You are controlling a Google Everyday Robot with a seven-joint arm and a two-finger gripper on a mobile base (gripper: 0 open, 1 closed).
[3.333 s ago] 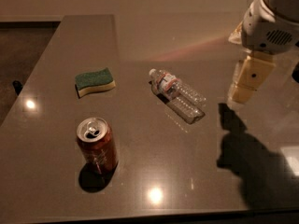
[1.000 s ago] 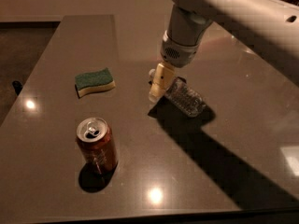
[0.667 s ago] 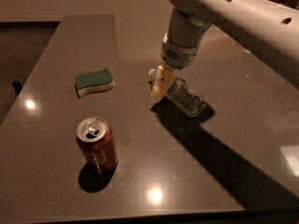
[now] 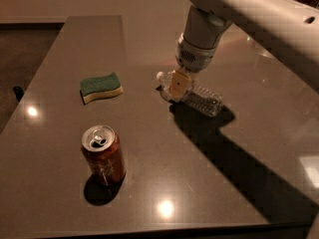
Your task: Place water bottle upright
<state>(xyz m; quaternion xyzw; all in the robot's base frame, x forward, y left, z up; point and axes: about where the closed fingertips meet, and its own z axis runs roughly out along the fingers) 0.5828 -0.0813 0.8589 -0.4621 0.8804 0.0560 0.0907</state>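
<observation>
The water bottle (image 4: 202,100) is a small clear ribbed bottle lying on its side on the grey table (image 4: 164,168), its white cap (image 4: 160,77) pointing to the far left. My gripper (image 4: 174,89) hangs from the white arm right over the bottle's neck end, its cream-coloured fingers low against the table and covering the neck and label.
A red soda can (image 4: 103,155) stands upright and opened at the front left. A green and yellow sponge (image 4: 101,87) lies at the left, beyond the can. The arm's dark shadow runs across the table to the right.
The arm swung in from the right edge to the bottle. Over the last second the gripper has shifted a little right and back, closing on the bottle's neck. The bottle has moved a little.
</observation>
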